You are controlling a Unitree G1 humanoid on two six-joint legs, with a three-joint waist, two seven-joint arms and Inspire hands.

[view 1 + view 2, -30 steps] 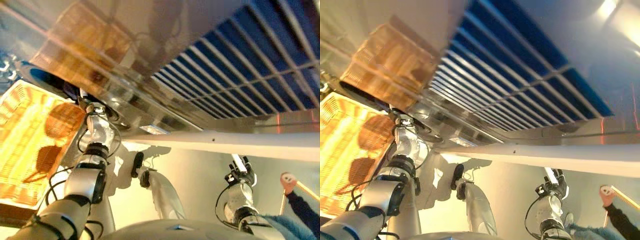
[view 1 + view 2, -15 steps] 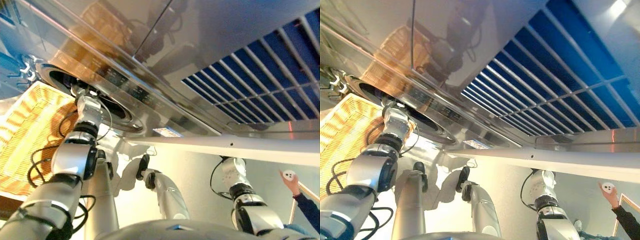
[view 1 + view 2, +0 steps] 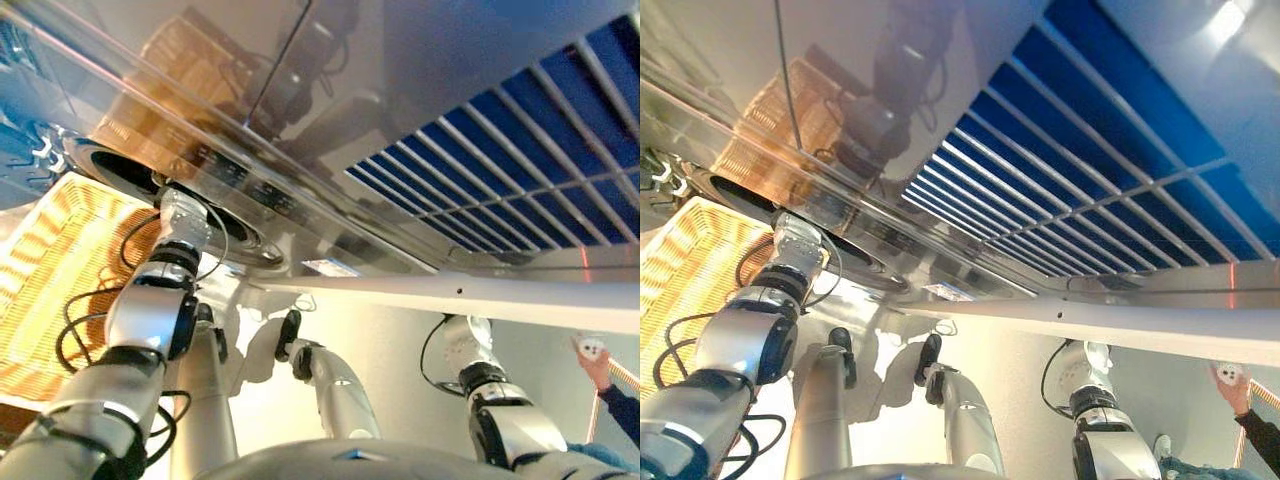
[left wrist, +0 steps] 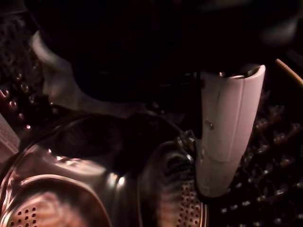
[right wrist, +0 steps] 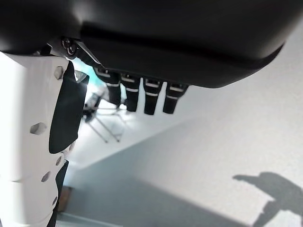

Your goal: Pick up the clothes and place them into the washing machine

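The washing machine's round opening [image 3: 118, 164] shows at the upper left under its shiny steel front. My left arm reaches up into it, so the hand is hidden in the eye views. In the left wrist view my left hand [image 4: 228, 132] shows only its white-covered thumb inside the perforated metal drum [image 4: 52, 194]. A dark mass [image 4: 142, 52] lies past the thumb; whether it is cloth or held I cannot tell. My right hand [image 5: 189, 42] has straight fingers with nothing in them, and in the eye views it is hidden behind a white ledge [image 3: 450, 293].
A wicker basket [image 3: 50, 290] stands at the left beside the machine. A blue grille [image 3: 520, 150] fills the upper right. A person's hand [image 3: 594, 352] holding a small white object shows at the far lower right.
The whole view has shifted, so the camera moved. My left arm stays at the machine's opening. My right hand, seen below the white ledge a second ago, is now hidden behind it.
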